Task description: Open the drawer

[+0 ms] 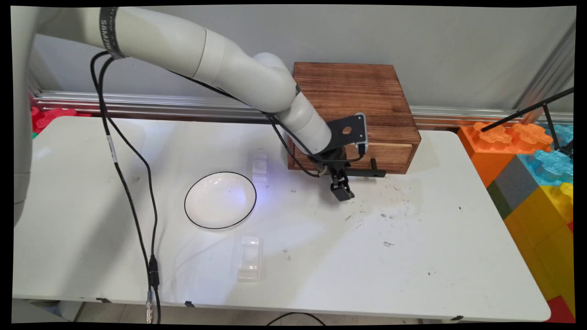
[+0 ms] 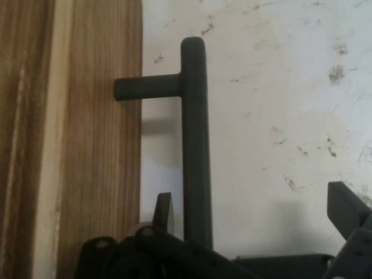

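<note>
End effector (image 1: 341,190): black, two-fingered, low over the counter just in front of the wooden drawer box, pointing down and toward the near side. In the hand view its fingers (image 2: 164,212) stand wide apart, one at the bar's box side, the other far off at the picture's right edge, and nothing is clamped between them.
Handle (image 2: 195,139): a dark bar held off the drawer front by a short post. In the hand view the bar runs between the two fingers, nearer the one on the box side; whether that finger touches it I cannot tell. In the main view the bar (image 1: 367,173) shows just right of the wrist.
Drawer box (image 1: 351,105): dark brown wood, at the far edge of the counter against the wall rail, with a paler strip along the top of the drawer front. In the hand view its front (image 2: 70,139) fills the left side.
Counter (image 1: 412,256): white, with dark scuffs in front of the box.
Plate (image 1: 220,200): white with a thin black rim, left of the end effector and well apart from it.
Clear containers: one (image 1: 260,167) just beyond the plate's far right edge, another (image 1: 250,257) nearer the front edge of the counter, below the plate.
Cables (image 1: 133,183): black, hanging from the arm across the left of the counter.
Toy blocks (image 1: 536,183): orange, blue, yellow and grey, off the counter's right end.
</note>
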Robot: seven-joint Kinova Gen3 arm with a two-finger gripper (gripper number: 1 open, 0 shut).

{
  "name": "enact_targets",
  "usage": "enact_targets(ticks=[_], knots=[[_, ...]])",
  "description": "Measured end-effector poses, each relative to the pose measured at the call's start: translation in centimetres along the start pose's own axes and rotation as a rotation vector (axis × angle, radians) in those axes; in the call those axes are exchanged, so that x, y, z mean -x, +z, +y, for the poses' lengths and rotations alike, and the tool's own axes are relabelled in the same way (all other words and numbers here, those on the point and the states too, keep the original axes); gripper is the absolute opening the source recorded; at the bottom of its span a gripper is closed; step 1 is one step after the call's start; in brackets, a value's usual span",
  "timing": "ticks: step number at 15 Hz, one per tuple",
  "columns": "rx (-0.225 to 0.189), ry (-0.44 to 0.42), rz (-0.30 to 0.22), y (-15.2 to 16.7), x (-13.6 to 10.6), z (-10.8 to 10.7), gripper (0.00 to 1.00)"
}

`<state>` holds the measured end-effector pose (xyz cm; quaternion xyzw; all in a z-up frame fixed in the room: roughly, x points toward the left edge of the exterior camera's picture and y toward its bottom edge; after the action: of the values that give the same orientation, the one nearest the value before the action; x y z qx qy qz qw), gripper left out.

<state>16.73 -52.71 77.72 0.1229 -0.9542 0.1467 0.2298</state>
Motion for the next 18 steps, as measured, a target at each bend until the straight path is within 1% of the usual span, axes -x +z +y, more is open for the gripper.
enact_targets(ticks=[3,8,18], knots=[[0.008,0.007,0.001,0.7,0.1,0.4,1.00],[0.033,0.009,0.009,1.2,0.0,1.6,1.00],[0.094,-0.021,0.031,1.0,-0.2,6.3,1.00]])
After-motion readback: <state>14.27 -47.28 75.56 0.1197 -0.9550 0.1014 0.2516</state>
